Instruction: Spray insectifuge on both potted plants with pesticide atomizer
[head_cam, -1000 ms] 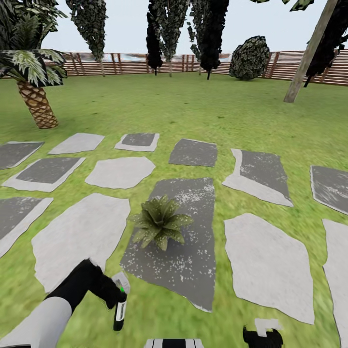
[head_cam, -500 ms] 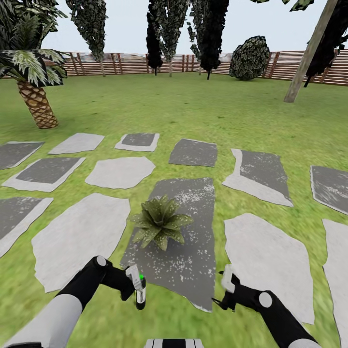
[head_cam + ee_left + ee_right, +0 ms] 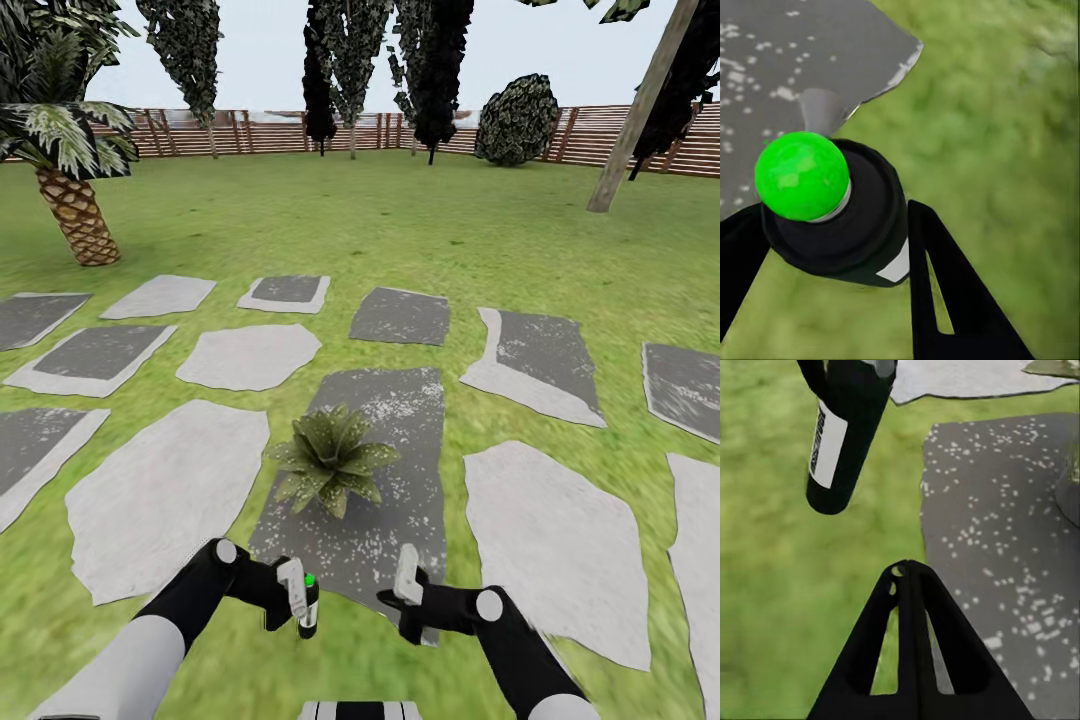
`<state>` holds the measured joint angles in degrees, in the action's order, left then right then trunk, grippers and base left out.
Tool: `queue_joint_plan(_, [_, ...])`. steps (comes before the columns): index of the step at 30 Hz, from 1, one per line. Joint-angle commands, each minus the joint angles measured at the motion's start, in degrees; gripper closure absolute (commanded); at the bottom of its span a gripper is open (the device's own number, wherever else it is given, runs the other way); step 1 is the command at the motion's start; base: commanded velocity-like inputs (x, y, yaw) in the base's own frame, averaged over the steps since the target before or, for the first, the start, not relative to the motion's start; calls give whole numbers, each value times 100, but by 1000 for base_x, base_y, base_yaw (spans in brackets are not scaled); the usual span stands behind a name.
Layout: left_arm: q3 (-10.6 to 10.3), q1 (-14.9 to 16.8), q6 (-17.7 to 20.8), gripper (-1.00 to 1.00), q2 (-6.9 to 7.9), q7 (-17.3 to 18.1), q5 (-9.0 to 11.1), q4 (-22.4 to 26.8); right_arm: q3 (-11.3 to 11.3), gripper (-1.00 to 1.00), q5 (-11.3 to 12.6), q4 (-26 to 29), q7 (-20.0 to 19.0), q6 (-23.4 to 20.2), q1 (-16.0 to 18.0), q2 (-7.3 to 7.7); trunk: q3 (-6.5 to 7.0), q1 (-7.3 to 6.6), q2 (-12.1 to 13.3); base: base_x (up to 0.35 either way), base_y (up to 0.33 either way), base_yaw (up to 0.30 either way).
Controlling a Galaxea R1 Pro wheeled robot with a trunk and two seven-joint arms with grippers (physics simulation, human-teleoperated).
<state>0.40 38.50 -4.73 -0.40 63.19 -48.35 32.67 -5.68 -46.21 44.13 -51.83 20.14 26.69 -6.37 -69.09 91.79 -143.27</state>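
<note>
The pesticide atomizer (image 3: 309, 606) hangs upright in the left gripper (image 3: 297, 594), pinched between the two dark fingers (image 3: 937, 292), its bright green cap (image 3: 801, 175) on top and a white label on its black body. It sits above the grass just off the near edge of the dark speckled stone (image 3: 400, 520). In the right wrist view the bottle (image 3: 844, 431) shows its barcode label, hanging over the lawn beside that stone's edge.

The right gripper (image 3: 405, 590) hovers just beside the bottle, apart from it, over the near edge of the same stone; its fingers (image 3: 911, 652) are pressed together with nothing between them.

One potted plant (image 3: 330, 460), a low rosette of speckled olive leaves, stands on the left part of the dark stone, beyond both grippers, with nothing between it and the bottle.

Pale and dark stepping stones (image 3: 160, 490) lie all around on the lawn (image 3: 400, 230). A palm (image 3: 70, 160) stands at the far left, a leaning trunk (image 3: 640, 110) at the far right, and dark trees (image 3: 430, 60), a round shrub (image 3: 516, 120) and a brown slatted fence (image 3: 260, 135) close the back.
</note>
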Motion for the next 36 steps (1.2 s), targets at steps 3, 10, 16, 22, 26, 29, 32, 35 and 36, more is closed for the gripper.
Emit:
queue_joint_plan(3, [-146, -1, -169, 100, -20, -159, -45, 3, -23, 100, -46, 36, -55, 25, 3, -301, -5, -1, -2, 0, 0, 0])
queue_joint_plan(10, [-205, -16, -679, 100, -13, -190, -46, -6, -21, 100, -46, 50, -176, 25, 11, -363, -5, -1, -2, 0, 0, 0])
queue_joint_plan(16, [-227, -31, -1046, 100, 37, -66, -49, -15, -21, 100, -54, 51, -178, 25, 12, -363, -5, -1, -2, 0, 0, 0])
queue_joint_plan(22, [-664, -208, -1179, 100, 31, 122, -186, -98, -21, 100, -55, 58, -169, 25, 12, -363, -5, -1, -2, 0, 0, 0])
queue_joint_plan(26, [-713, -268, -1188, 100, 19, -64, -151, -173, -21, 100, -53, 101, -169, 25, 12, -363, -5, -1, -2, 0, 0, 0])
queue_joint_plan(29, [-710, -272, -1179, 100, -14, -441, -120, -185, -21, 100, -48, 118, -169, 25, 12, -363, -5, -1, -2, 0, 0, 0])
queue_joint_plan(32, [-687, -273, -1159, 100, -29, -504, -70, -183, -21, 100, -46, 131, -169, 25, 12, -363, -5, -1, -2, 0, 0, 0])
queue_joint_plan(35, [-682, -273, -1160, 100, -81, -525, -45, -182, -21, 100, -48, 131, -169, 25, 12, -363, -5, -1, -2, 0, 0, 0])
queue_joint_plan(36, [-682, -273, -1165, 100, -97, -563, -44, -182, -21, 100, -47, 131, -169, 25, 12, -363, -5, -1, -2, 0, 0, 0])
